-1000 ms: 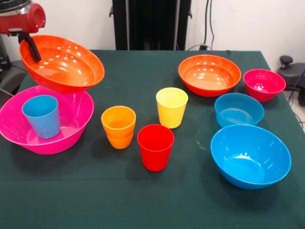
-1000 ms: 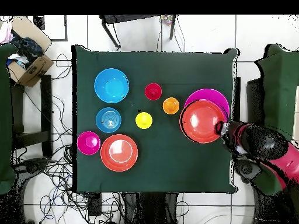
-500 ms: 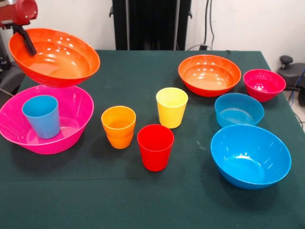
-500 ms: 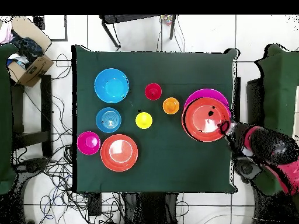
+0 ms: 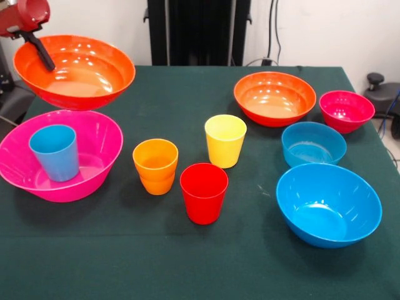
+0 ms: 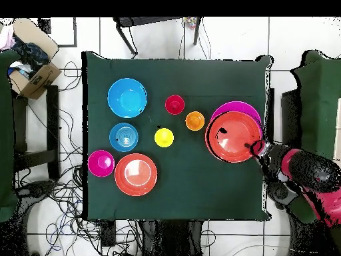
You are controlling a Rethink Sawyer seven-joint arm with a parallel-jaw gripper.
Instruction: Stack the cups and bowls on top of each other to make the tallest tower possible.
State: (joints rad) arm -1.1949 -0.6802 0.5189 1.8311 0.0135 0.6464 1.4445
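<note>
My gripper is shut on the rim of an orange-red bowl, holding it in the air over the far part of the large pink bowl. A light blue cup stands upright inside the pink bowl. Orange, yellow and red cups stand mid-table. The second orange-red bowl, small magenta bowl, small blue bowl and large blue bowl sit apart on the green cloth.
A cardboard box sits on the floor off one table corner, with cables along that side. A dark stand rises behind the table's far edge.
The held orange-red bowl has shifted slightly and levelled out above the pink bowl; a second ago it hung lower and more tilted. Nothing else moved.
</note>
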